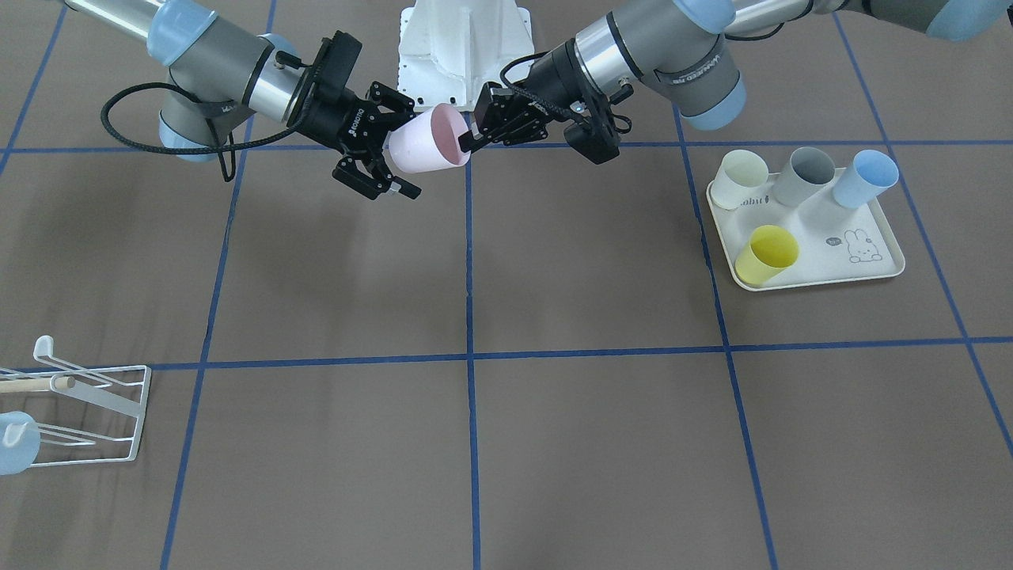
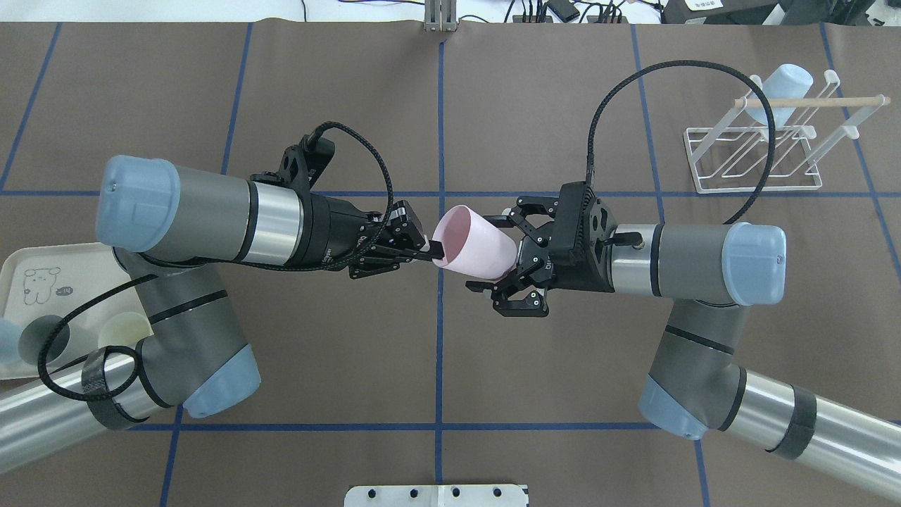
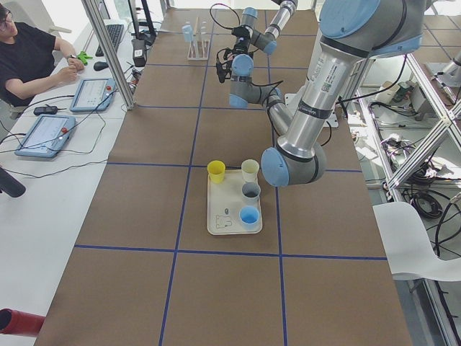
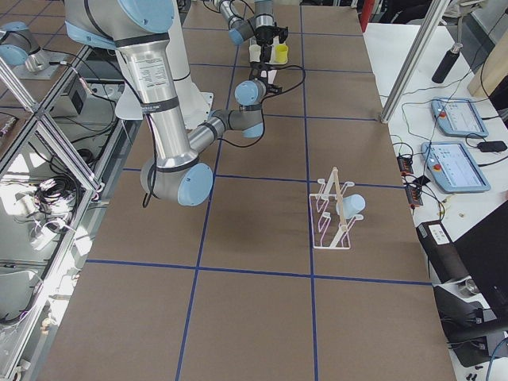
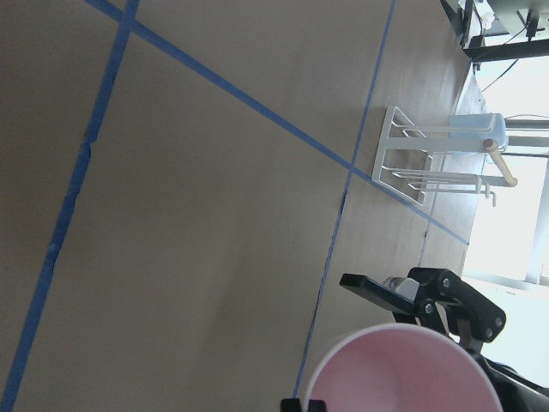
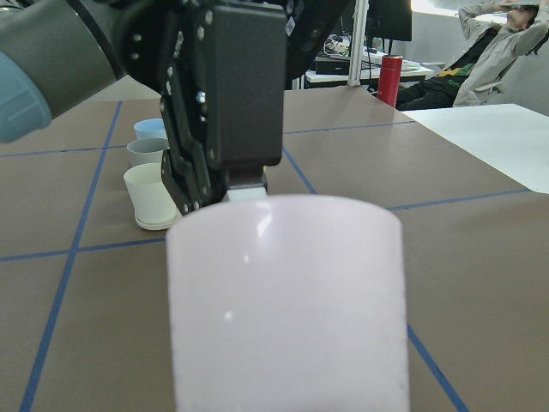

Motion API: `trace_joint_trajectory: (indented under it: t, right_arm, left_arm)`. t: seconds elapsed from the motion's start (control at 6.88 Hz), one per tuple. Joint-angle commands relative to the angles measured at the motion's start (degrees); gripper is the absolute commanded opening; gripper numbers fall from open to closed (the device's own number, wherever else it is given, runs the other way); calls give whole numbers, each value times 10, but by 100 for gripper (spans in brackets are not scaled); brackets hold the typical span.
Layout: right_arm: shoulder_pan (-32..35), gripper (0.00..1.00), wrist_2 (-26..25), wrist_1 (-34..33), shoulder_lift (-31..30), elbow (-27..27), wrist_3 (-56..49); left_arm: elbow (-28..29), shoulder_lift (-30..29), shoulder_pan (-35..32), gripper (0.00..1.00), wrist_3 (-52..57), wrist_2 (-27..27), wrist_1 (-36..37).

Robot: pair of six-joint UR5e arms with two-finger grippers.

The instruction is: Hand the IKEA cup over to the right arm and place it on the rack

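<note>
Tray (image 2: 83,271) lies far left. Left gripper (image 2: 432,251) is clamped on the rim of the pink cup (image 2: 473,246), holding it sideways in the air above the table's middle. Right gripper (image 2: 483,252) has its jaws spread either side of the cup's base. Rack (image 2: 760,158) stands far right, a blue cup (image 2: 781,84) hung on it.

Bright, even light from overhead leaves only faint, soft shadows on the brown bench (image 1: 554,443). In the left wrist view, window glare whitens the right edge but leaves the rack (image 5: 383,142) clear. The pink cup (image 6: 287,300) looms close and slightly soft in the right wrist view. Both side views stretch at their edges.
</note>
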Motion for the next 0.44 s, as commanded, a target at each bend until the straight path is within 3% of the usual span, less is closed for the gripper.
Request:
trace_joint_trajectory:
  t: [0.0,0.29]
  right_arm:
    - [0,95,-1,27,-3,-3,1]
    - [0,95,0,36,-5,-3,12]
  left_arm:
    - [0,1,-1,0,-1,0,-2]
    - [0,1,-1,0,-1,0,-2]
